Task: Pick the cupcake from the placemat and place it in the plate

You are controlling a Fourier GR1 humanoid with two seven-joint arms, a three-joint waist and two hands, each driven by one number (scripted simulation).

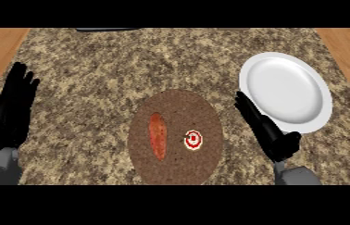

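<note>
A small cupcake (193, 140) with red and white rings on top sits on the round brown placemat (179, 108), right of its middle. A white plate (287, 92) lies on the counter to the upper right. My right hand (268, 129) is open, fingers straight and pointing up-left, between the placemat's right edge and the plate's lower left rim, apart from the cupcake. My left hand (17, 103) rests open at the far left edge, fingers up.
An orange-red elongated item (158, 136) lies on the placemat's left half, beside the cupcake. The speckled granite counter (123, 62) has wooden strips (10, 41) at both sides. A dark object (106, 29) sits at the counter's far edge.
</note>
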